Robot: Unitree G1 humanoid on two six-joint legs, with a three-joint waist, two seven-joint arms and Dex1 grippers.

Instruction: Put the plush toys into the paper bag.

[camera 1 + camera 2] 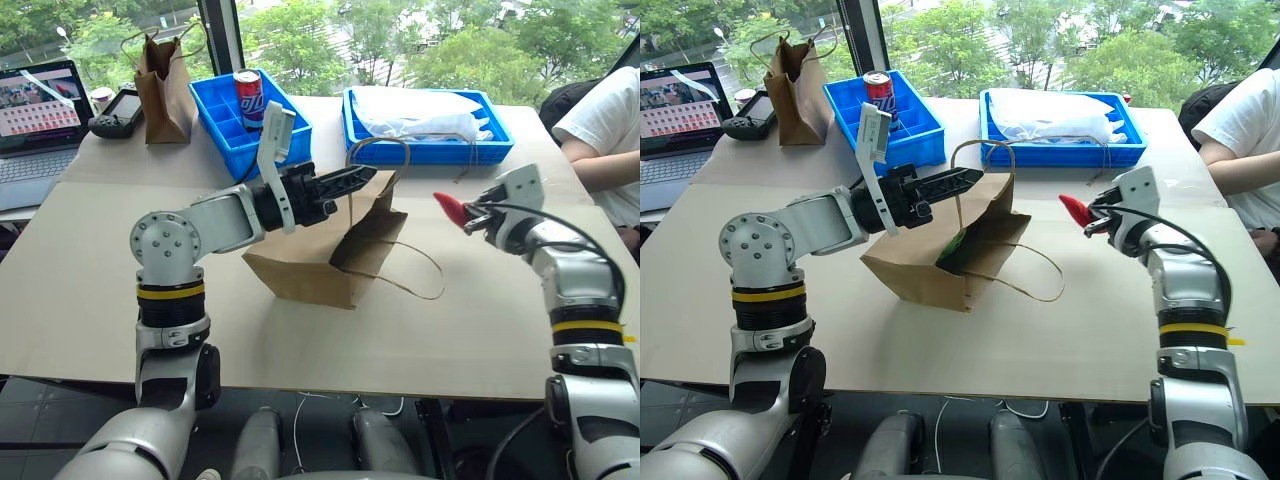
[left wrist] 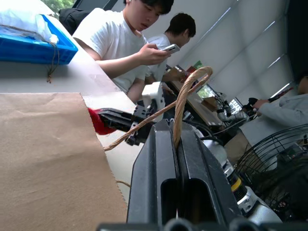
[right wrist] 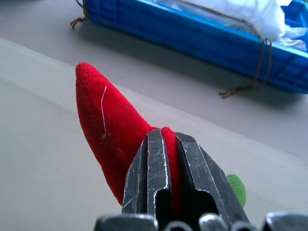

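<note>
The light-brown paper bag [image 1: 300,270] lies on its side mid-table, mouth toward my right. My left gripper [image 1: 372,179] is shut on its upper loop handle [image 2: 187,89] and holds that handle up over the mouth. A bit of green [image 1: 952,243] shows inside the mouth; I cannot tell what it is. Right of the bag, above the table, my right gripper [image 1: 470,218] is shut on the red chili plush toy [image 1: 449,207]. The chili's red tip [image 3: 103,125] points toward the bag, and its green stem [image 3: 237,188] peeks out behind the fingers.
A darker, narrower paper bag [image 1: 165,85] stands at the back left beside a laptop [image 1: 35,110] and a controller [image 1: 118,112]. A blue bin [image 1: 225,135] holds a soda can [image 1: 247,98]. A second blue tray [image 1: 420,152] holds white plastic. A person [image 1: 610,130] sits at the right.
</note>
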